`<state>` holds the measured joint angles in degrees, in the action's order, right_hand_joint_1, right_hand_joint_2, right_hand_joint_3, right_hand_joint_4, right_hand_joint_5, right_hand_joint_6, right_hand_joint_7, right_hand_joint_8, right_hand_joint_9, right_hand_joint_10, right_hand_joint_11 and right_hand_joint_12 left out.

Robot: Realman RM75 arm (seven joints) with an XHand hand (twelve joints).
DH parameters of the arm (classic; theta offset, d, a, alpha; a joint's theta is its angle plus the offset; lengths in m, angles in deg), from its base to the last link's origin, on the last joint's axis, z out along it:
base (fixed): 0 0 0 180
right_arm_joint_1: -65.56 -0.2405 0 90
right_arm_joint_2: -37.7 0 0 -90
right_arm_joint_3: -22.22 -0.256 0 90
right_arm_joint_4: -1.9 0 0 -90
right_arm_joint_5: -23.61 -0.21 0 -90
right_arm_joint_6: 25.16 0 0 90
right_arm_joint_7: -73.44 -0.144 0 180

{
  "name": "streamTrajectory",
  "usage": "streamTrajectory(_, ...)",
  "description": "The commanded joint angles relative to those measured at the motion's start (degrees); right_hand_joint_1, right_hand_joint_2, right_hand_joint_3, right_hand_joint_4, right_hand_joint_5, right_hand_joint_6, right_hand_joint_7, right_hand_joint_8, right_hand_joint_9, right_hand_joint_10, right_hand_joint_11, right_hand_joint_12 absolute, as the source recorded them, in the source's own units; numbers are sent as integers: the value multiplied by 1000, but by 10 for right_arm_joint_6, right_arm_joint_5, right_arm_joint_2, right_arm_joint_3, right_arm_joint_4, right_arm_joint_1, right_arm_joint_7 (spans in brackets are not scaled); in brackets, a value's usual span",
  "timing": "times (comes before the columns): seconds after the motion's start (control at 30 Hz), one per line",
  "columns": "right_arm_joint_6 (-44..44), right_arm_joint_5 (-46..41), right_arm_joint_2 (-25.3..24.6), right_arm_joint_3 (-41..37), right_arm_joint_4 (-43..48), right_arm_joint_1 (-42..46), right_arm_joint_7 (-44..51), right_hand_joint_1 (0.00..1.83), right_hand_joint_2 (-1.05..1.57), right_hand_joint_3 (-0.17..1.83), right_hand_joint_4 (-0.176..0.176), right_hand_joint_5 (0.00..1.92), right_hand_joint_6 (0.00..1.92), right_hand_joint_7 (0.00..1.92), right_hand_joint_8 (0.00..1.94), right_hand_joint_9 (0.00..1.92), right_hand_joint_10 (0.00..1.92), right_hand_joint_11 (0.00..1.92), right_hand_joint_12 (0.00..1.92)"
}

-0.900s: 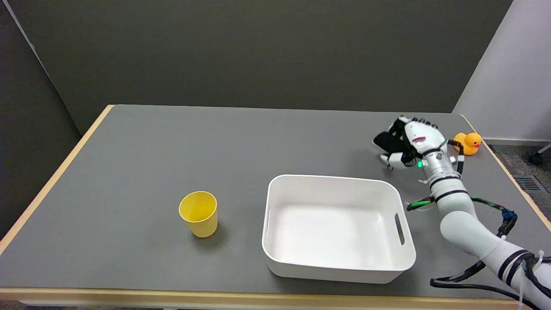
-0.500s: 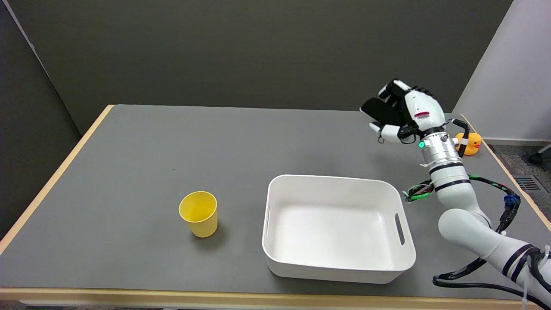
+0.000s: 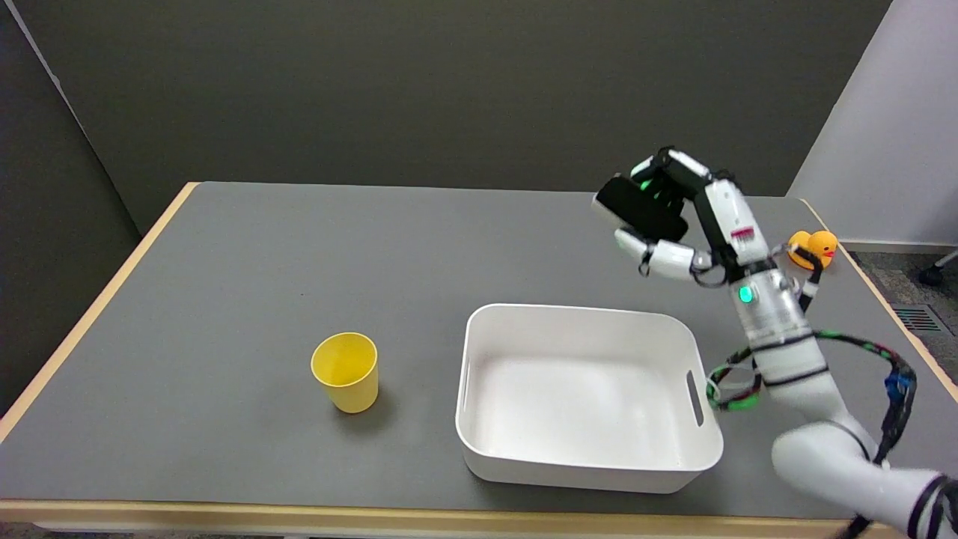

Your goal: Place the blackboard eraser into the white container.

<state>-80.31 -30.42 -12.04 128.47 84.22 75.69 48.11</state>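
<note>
We see the right hand up in the air beyond the white container's far right corner, the black blackboard eraser clamped between its upper fingers and the thumb below, clear of the surface.

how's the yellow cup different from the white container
The yellow cup is small, round and tall for its width; the white container is far larger, rectangular and shallow, with slot handles in its end walls. The cup stands to the container's left. Both rest upright on the grey table, open-topped with nothing inside.
</note>
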Motion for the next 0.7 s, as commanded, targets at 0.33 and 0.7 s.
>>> streamTrajectory(0.33,-381,147,-62,156,-162,180,-304,1482,956,529,-56,423,1025,743,1528,717,1555,726,1786)
streamTrajectory(0.7,-348,145,-48,149,-178,141,-343,1395,1018,427,-93,406,1000,742,1481,758,1617,629,1872)
